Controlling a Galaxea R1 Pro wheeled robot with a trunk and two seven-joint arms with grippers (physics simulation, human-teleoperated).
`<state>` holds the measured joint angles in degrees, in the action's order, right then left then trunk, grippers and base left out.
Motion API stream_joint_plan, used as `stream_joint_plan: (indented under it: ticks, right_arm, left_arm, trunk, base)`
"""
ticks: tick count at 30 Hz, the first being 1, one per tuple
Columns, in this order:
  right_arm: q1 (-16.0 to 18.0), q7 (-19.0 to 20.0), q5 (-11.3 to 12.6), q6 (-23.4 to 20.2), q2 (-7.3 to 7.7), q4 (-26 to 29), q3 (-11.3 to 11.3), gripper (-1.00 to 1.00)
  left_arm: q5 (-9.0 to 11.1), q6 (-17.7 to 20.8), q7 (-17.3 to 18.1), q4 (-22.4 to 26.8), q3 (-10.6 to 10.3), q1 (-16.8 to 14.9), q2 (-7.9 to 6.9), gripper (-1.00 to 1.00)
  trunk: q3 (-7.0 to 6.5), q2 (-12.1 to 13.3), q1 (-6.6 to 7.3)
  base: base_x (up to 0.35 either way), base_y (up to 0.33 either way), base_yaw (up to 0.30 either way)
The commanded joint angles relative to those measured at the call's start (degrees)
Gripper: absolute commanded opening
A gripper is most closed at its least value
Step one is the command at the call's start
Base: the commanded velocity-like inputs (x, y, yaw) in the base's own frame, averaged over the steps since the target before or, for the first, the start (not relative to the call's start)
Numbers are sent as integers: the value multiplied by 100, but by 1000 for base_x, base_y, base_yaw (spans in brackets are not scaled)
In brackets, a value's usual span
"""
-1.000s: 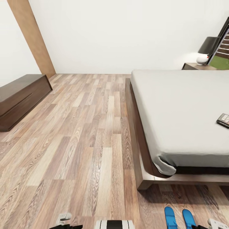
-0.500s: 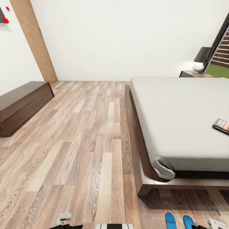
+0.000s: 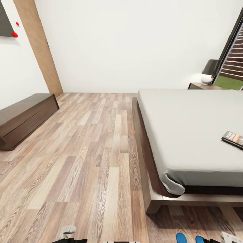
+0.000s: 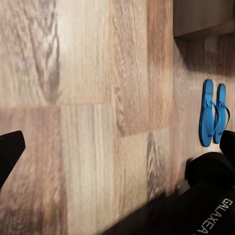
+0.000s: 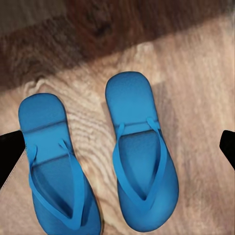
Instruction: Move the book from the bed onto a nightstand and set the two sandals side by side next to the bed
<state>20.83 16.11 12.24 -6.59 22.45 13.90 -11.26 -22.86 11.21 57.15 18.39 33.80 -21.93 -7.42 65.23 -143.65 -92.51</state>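
The bed (image 3: pixel 189 128) with its pale grey mattress takes up the right of the head view. The book (image 3: pixel 233 139) lies on the mattress at the right edge. A dark nightstand (image 3: pixel 201 86) stands behind the bed's far corner. Two blue sandals lie side by side on the floor near the bed's foot, their tips (image 3: pixel 181 238) (image 3: pixel 199 239) at the bottom edge. In the right wrist view the sandals (image 5: pixel 49 161) (image 5: pixel 139 161) lie parallel below my open right gripper (image 5: pixel 117 152). My left gripper (image 4: pixel 117 147) is open over bare floor, the sandals (image 4: pixel 208 113) off to one side.
A long low dark brown cabinet (image 3: pixel 23 116) stands along the left wall beside a brown door (image 3: pixel 38 47). A dark-shaded lamp (image 3: pixel 211 69) sits on the nightstand, next to a dark-framed window (image 3: pixel 233 57). Wood plank floor (image 3: pixel 91 152) runs between cabinet and bed.
The head camera has tilted upward, so the whole picture has slid down and the sandals sit nearer the bottom edge. Nothing in the room has itself moved.
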Motion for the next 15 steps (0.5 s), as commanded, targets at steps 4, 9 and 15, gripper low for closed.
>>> stream_joint_plan:
  ticks: [4,9,15]
  right_arm:
    - [0,24,42,-33,0,8,-26,100]
    - [0,24,42,-28,-2,8,-26,100]
    - [0,24,42,-27,2,8,-26,100]
  left_arm:
    - [-34,58,32,6,48,-4,4,100]
    - [-34,57,29,4,48,-4,4,100]
    - [-34,57,25,-1,48,-4,4,100]
  trunk:
    - [-85,4,11]
    - [-195,10,24]
    - [-328,18,40]
  base:
    - [0,0,0]
    - [0,0,0]
    - [0,0,0]
